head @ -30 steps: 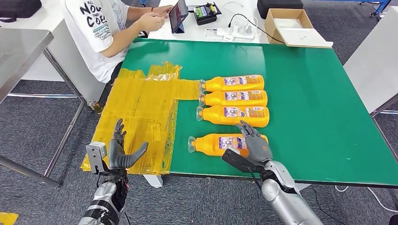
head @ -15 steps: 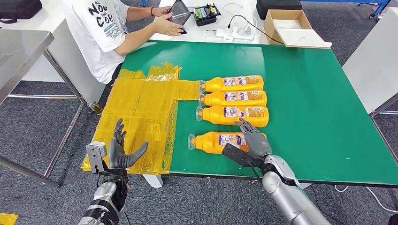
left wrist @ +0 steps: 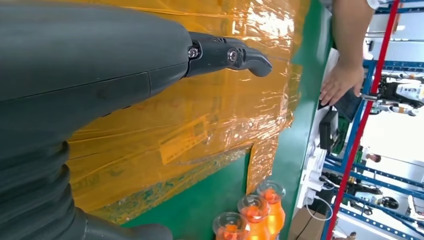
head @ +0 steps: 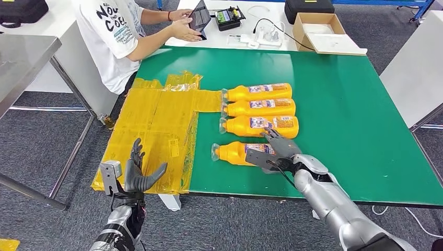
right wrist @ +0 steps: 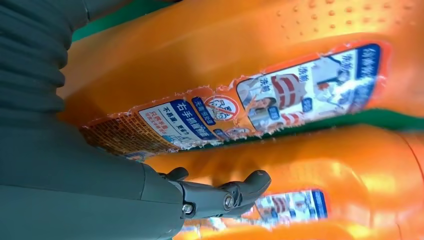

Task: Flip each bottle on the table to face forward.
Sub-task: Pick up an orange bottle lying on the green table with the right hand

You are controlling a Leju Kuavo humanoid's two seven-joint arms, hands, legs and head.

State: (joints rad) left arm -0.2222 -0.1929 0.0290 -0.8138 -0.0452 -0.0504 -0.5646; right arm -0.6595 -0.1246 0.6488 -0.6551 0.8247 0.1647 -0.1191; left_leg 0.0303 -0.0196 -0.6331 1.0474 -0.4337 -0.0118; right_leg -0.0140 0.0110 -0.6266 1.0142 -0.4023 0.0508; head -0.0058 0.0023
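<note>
Four orange bottles are lying on their sides on the green table (head: 345,104), caps pointing toward the yellow plastic sheet (head: 156,130) covering its left edge. Three are lying side by side, touching — the nearest bottle (head: 235,152) is sitting apart, closer to the front edge. The right hand (head: 275,153) is moving over that bottle's labelled body, fingers reaching past it toward the next bottle; whether it is actually gripping, I cannot tell. The left hand (head: 137,174) is hovering off the front-left corner — fingers spread, holding nothing.
</note>
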